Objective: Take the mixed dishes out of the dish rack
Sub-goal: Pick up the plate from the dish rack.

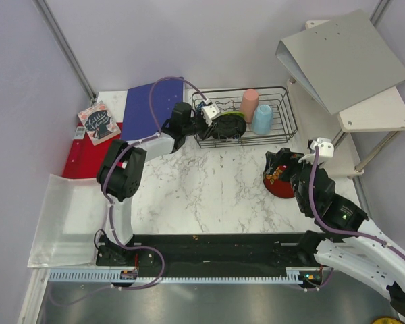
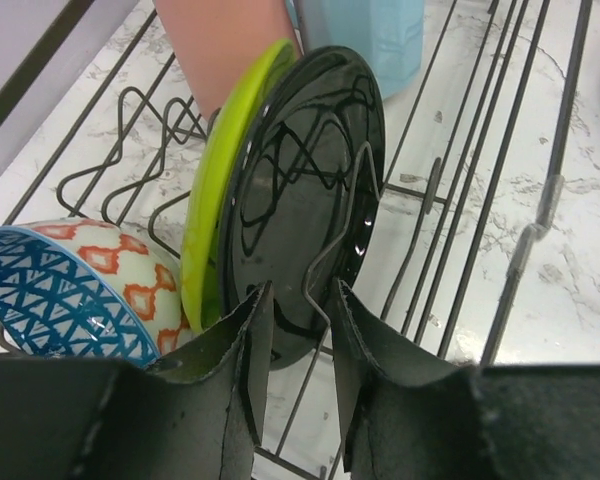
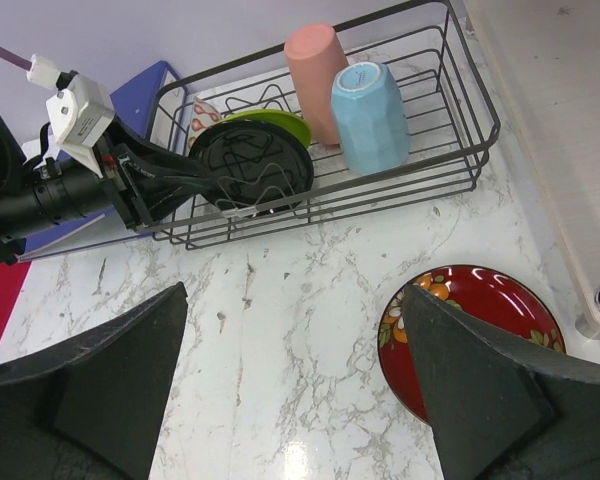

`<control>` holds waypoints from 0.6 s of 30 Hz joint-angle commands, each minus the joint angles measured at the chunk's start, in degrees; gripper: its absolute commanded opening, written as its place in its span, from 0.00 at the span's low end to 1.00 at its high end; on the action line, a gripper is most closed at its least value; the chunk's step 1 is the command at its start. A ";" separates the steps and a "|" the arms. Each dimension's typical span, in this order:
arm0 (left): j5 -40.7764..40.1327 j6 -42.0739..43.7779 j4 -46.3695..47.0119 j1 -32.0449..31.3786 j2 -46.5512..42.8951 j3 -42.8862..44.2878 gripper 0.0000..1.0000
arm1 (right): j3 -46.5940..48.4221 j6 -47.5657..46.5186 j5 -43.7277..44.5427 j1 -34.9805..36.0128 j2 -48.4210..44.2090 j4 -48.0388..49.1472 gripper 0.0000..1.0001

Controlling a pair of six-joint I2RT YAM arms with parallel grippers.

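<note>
Rack (image 3: 400,185): two cups (image 3: 315,75) (image 3: 372,115), three dishes (image 2: 300,200) (image 2: 225,170) (image 2: 70,290). Table (image 1: 209,189): one red bowl (image 3: 470,320). Left pincer (image 2: 300,295) grip unclear; right pincer (image 3: 295,295) spread.

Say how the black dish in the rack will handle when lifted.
The black dish looks glossy, so it may slip in the left claw. It stands on edge against a wire divider, so it could snag or tip toward the green plate.

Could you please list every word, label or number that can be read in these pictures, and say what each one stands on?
"Little": white script on the dark, pink-bordered cover of the small book, left of the flat blue binder. This reading is uncertain.
The line of script beneath it is too blurred to read.
Nothing else in the three views carries legible text.
</note>
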 commanded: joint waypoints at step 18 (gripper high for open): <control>-9.93 3.20 10.82 -0.97 2.12 0.81 0.02 | -1.61 -0.94 0.90 0.07 0.07 2.46 0.96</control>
